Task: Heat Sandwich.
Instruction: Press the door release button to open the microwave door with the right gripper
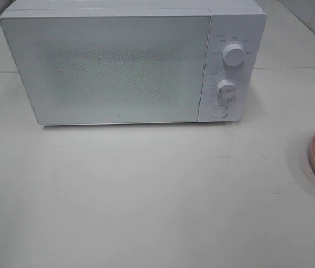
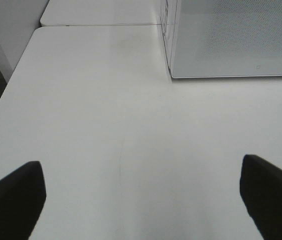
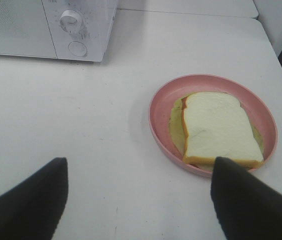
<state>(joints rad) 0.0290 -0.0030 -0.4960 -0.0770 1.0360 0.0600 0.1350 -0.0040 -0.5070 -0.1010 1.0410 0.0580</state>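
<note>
Left hand (image 2: 141, 172) and right hand (image 3: 138, 167) hang released, empty. The sandwich (image 3: 218, 130) lies on a pink plate (image 3: 154, 116), lower right of the microwave (image 1: 107, 61).

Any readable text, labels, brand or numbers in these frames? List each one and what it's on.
No text is legible in any view.
Markings ringing the upper knob on the microwave: too small and blurred to read.
Markings ringing the lower knob: illegible too.
Small mark low on the door: perhaps a logo, unreadable.
Sandwich, pink plate, table: no text visible.
</note>
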